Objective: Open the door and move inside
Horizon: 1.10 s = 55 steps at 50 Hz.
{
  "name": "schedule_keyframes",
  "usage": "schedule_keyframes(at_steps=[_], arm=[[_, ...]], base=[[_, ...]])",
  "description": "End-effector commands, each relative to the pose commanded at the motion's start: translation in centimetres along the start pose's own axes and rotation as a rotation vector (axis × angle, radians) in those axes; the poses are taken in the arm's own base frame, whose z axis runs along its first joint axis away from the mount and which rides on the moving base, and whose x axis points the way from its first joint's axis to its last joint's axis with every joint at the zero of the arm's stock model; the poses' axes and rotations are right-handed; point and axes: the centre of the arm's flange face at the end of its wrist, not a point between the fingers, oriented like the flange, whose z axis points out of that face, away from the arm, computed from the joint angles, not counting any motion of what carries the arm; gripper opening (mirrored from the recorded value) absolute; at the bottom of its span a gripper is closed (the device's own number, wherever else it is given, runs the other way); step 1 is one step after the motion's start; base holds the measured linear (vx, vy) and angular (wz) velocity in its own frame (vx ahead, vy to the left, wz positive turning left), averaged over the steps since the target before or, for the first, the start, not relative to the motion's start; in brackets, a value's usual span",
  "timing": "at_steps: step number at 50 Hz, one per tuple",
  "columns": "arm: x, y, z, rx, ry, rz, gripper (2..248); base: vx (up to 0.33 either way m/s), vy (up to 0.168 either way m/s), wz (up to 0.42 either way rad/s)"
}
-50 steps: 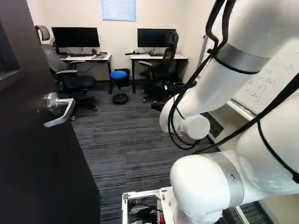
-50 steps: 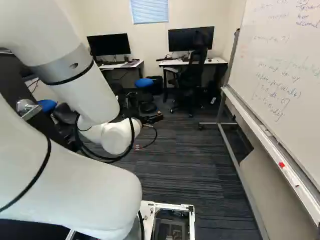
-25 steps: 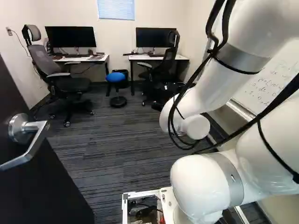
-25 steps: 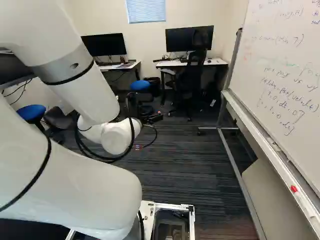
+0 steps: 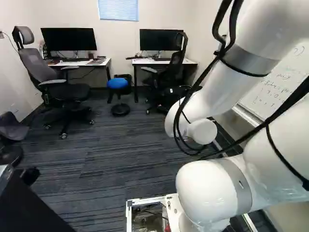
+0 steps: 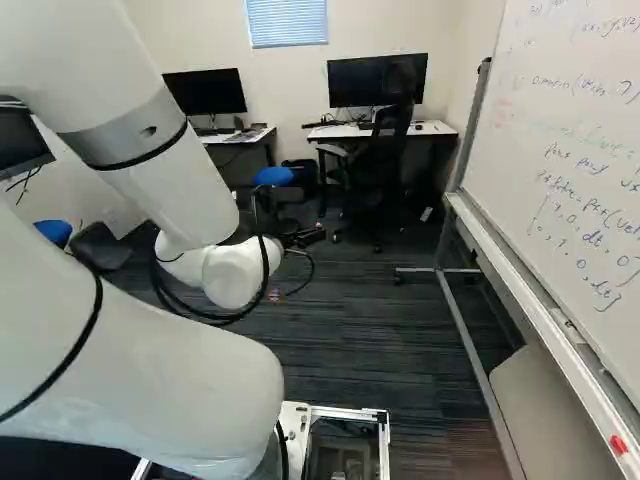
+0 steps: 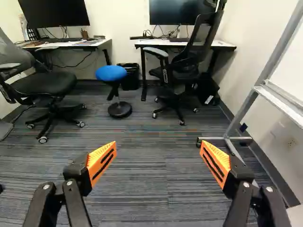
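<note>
Striped carpet [image 7: 142, 208] stretches ahead of you to a pale wall [image 7: 125, 23], along which two counters [image 7: 90, 43] carry dark monitors [image 5: 68, 43]. Between two office chairs [image 7: 47, 85] stands a blue stool [image 7: 111, 73]; a whiteboard [image 6: 570, 150] occupies the right of the right base view. Part of the dark door [image 5: 34, 208] shows at the lower left corner of your left base view. Your fingers [image 6: 305, 238] are spread wide, their orange pads [image 7: 102, 161] well apart over the carpet in your wrist view
</note>
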Motion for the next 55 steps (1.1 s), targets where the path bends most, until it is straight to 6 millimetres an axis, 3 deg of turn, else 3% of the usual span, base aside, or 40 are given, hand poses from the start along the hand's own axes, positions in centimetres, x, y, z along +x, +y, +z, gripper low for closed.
schedule_keyframes(at_steps=[36,55], arm=[[0.00,0.00,0.00,0.000,0.000,0.000,247],[0.00,0.00,0.00,0.000,0.000,0.000,247]], base=[[0.239,-0.029,-0.015],[0.096,0.001,-0.011]])
